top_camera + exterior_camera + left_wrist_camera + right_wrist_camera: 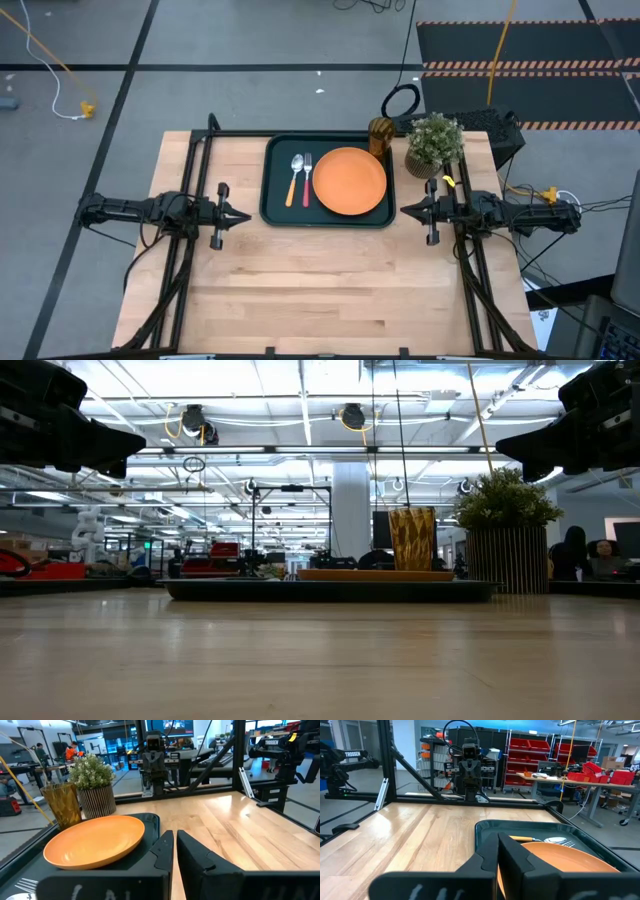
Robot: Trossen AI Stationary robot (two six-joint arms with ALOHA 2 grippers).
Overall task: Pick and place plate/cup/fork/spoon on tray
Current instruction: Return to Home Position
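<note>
The dark green tray (275, 200) lies at the middle of the table's far half. On it lie the orange plate (350, 180), the spoon with the orange-yellow handle (294, 178) and, beside it, the red-handled fork (307, 180). The amber cup (381, 135) stands upright at the tray's far right corner; whether it is inside the rim, I cannot tell. My left gripper (242, 216) is shut and empty above the table, left of the tray. My right gripper (406, 210) is shut and empty, right of the tray. The plate (95, 842) and cup (62, 805) also show in the left wrist view.
A potted green plant (434, 145) stands on the table just right of the cup, close to my right gripper. A black box (495, 130) sits at the far right corner. The bare wooden table (330, 290) stretches across the near half.
</note>
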